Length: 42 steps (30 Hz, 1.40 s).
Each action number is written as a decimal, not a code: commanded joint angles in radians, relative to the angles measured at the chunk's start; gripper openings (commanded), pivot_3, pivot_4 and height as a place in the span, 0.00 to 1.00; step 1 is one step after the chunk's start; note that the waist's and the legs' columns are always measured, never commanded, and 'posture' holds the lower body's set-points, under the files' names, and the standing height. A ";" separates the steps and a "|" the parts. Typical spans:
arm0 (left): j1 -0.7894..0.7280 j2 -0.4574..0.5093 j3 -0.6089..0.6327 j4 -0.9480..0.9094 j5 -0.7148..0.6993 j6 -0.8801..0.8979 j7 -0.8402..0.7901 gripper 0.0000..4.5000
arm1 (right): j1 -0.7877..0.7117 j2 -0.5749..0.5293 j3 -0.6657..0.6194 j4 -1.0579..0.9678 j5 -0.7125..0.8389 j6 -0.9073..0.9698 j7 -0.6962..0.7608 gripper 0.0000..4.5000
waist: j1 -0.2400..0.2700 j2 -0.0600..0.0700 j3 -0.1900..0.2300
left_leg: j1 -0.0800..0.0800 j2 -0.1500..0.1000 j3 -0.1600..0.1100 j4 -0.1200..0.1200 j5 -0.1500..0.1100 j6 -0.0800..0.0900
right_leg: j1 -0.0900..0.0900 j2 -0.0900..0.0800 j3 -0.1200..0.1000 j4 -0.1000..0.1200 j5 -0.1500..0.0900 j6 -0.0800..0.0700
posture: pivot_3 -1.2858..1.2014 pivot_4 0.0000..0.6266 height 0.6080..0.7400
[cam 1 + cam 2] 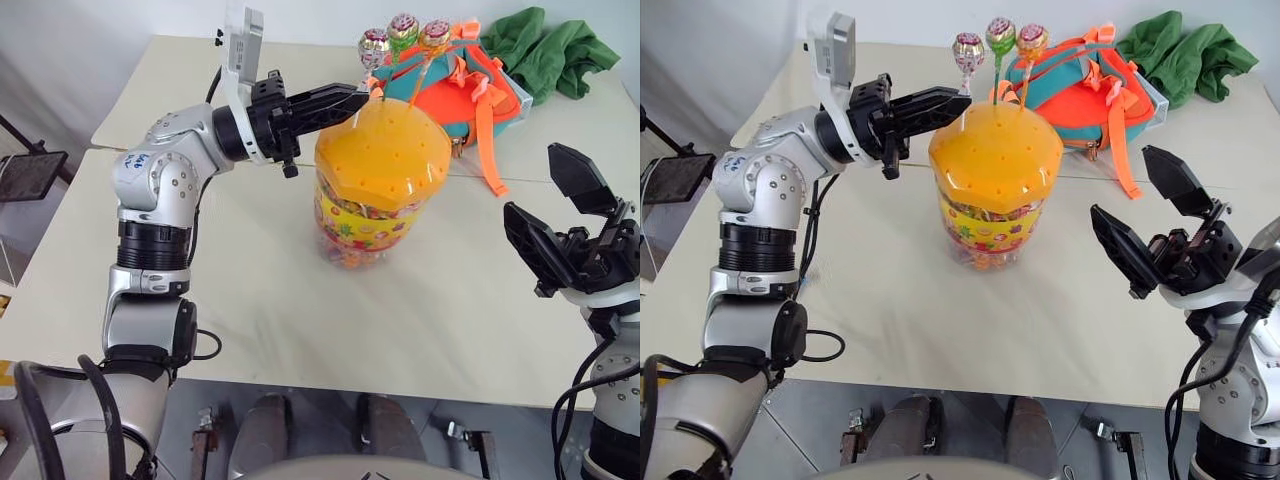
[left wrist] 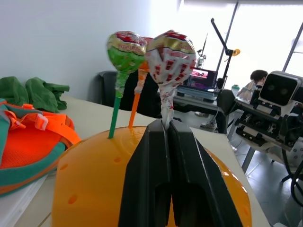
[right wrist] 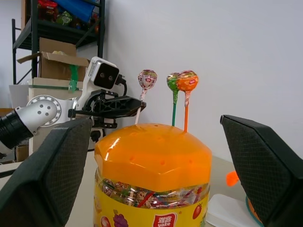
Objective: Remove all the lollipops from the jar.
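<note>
Left tool (image 1: 958, 98) clamped tight on the stick just under the pink lollipop (image 1: 968, 49), right above the far part of the jar lid (image 1: 992, 150); green lollipop (image 1: 1000, 34) and orange lollipop (image 1: 1031, 40) just beyond, planted in the lid. Best drawn straight up along the stick, no sideways pull, clear of both neighbours. Right tool (image 1: 1160, 215) gaping wide, empty, off beside the jar (image 1: 990, 225) over the table (image 1: 940, 310).
</note>
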 commanded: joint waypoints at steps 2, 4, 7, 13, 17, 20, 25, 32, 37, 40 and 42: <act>-0.022 0.012 0.164 -0.035 -0.157 0.040 0.011 0.00 | -0.025 -0.002 0.028 -0.046 -0.006 -0.028 0.041 1.00 | -0.001 0.000 0.000 | 0.000 0.000 0.000 0.000 0.000 0.000 | 0.000 0.000 0.000 0.000 0.000 0.000 | 0.52 0.24 1.00; 0.001 0.047 0.231 -0.052 -0.215 0.092 0.034 0.00 | -0.040 -0.019 0.063 -0.041 -0.023 -0.031 0.098 1.00 | -0.010 0.000 0.000 | 0.000 0.000 0.000 0.000 0.000 0.000 | 0.000 0.000 0.000 0.000 0.000 0.000 | 0.52 0.24 1.00; 0.102 0.183 0.254 -0.097 -0.186 0.169 0.068 0.00 | -0.061 -0.071 0.128 -0.025 -0.049 -0.030 0.234 1.00 | -0.031 0.001 0.000 | 0.001 0.001 0.000 -0.001 0.000 0.000 | 0.000 0.000 0.000 0.001 0.000 0.000 | 0.52 0.24 1.00; 0.546 0.517 0.242 -0.336 -0.134 0.360 0.070 0.00 | -0.109 -0.161 0.211 0.063 -0.054 0.016 0.439 1.00 | -0.049 -0.001 0.002 | 0.002 0.001 -0.001 -0.003 0.000 0.000 | 0.000 0.000 -0.001 0.000 0.000 0.000 | 0.52 0.24 1.00; 0.787 0.559 0.337 -0.477 -0.164 0.490 0.183 0.00 | -0.130 -0.208 0.234 0.154 -0.105 0.001 0.548 1.00 | -0.026 -0.004 0.003 | 0.001 0.002 -0.003 -0.001 -0.001 0.001 | 0.001 -0.001 0.000 0.000 0.000 0.000 | 0.52 0.24 1.00; 0.923 0.561 0.353 -0.555 -0.135 0.510 0.229 0.00 | -0.132 -0.232 0.244 0.220 -0.161 -0.030 0.609 1.00 | -0.016 -0.004 0.003 | 0.001 0.001 -0.003 -0.001 -0.001 0.001 | 0.001 -0.002 0.000 -0.001 0.000 0.000 | 0.52 0.24 1.00; 1.068 0.555 0.340 -0.602 -0.083 0.471 0.271 0.11 | -0.164 -0.217 0.207 0.262 -0.163 -0.036 0.571 1.00 | -0.018 -0.003 0.004 | 0.001 0.002 -0.002 -0.001 -0.001 0.000 | 0.001 -0.001 0.000 -0.001 0.000 -0.001 | 0.52 0.24 1.00; 0.983 0.627 0.282 -0.549 -0.040 0.323 0.149 0.53 | -0.130 -0.222 0.168 0.197 -0.158 -0.014 0.507 1.00 | -0.009 -0.003 0.004 | 0.001 0.001 -0.001 -0.002 -0.001 -0.001 | 0.001 -0.001 -0.001 -0.001 0.000 -0.001 | 0.52 0.24 1.00; 0.617 0.584 0.277 -0.423 -0.176 0.238 -0.026 0.81 | -0.077 -0.182 0.049 0.137 -0.097 0.008 0.341 1.00 | 0.003 -0.003 0.004 | 0.000 0.001 -0.001 0.000 -0.001 -0.001 | 0.000 -0.001 -0.002 -0.001 0.000 -0.001 | 0.52 0.24 1.00; 0.414 0.488 0.256 -0.333 -0.237 0.208 -0.076 0.81 | -0.058 -0.143 -0.008 0.120 -0.070 0.010 0.249 1.00 | 0.002 -0.003 0.004 | 0.000 0.001 0.000 0.000 -0.001 -0.001 | 0.001 -0.001 -0.002 -0.001 0.001 -0.001 | 0.52 0.24 1.00; 0.251 0.388 0.214 -0.214 -0.207 0.155 -0.054 0.81 | -0.053 -0.098 -0.061 0.121 -0.060 -0.010 0.158 1.00 | -0.003 -0.003 0.004 | 0.001 0.001 0.000 0.000 -0.001 -0.001 | 0.000 -0.001 -0.003 0.000 0.001 0.000 | 0.52 0.24 1.00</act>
